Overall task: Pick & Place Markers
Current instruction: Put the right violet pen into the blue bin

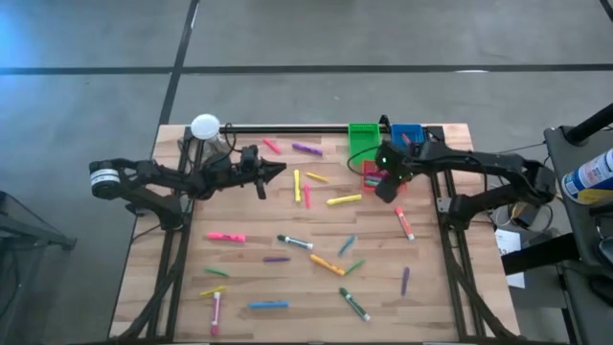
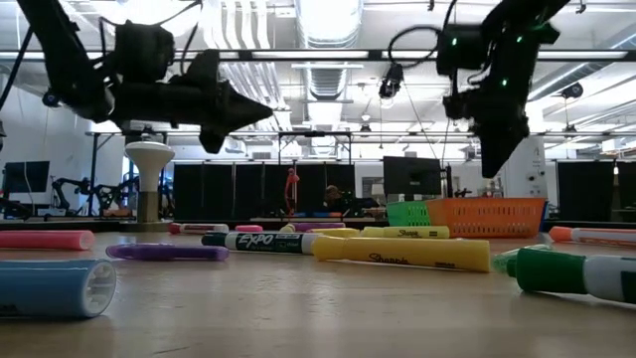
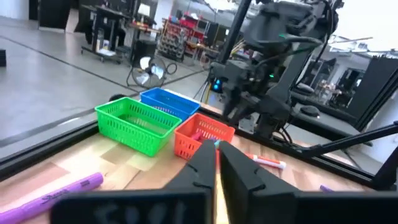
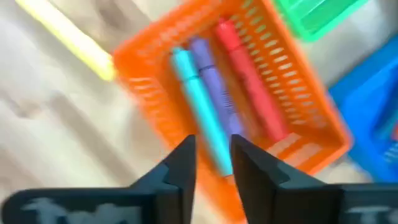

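Tabletop of pale wooden slats [image 1: 431, 307] fills the high view, with loose markers strewn from near its far edge to its near edge. The dark right arm reaches in from the right. The right gripper [image 4: 212, 149] hangs over the orange mesh plastic basket [image 4: 149, 93] at the far right of the table, fingers apart and nothing between them. Beside that basket sit the green mesh bin [image 1: 363, 134] and the blue mesh bin [image 1: 405, 134]. Inside the orange one lie a teal marker [image 4: 199, 106], a purple marker [image 4: 214, 93] and a red marker [image 4: 249, 81].

The left gripper [image 1: 278, 171] hovers high over the far left of the table, fingers together and apparently empty. A slim yellow marker [image 1: 297, 182] lies just beside its tip.

My read is a drop at the basket, with the next pick to follow. The right gripper should rise straight up, clear of the basket wall, before swinging away. For the pick, the left fingers need to spread first, then turn across the barrel and come down at mid-length. A marker lying apart, like the pink marker [image 1: 224, 237] on the near left, should be easier to grasp cleanly.

Writing now. The low view reads "EXPO" on a white-barrelled marker with a dark cap [image 2: 268, 241]. The long yellow highlighter [image 2: 402, 254] in front carries script that looks like "Sharpie".
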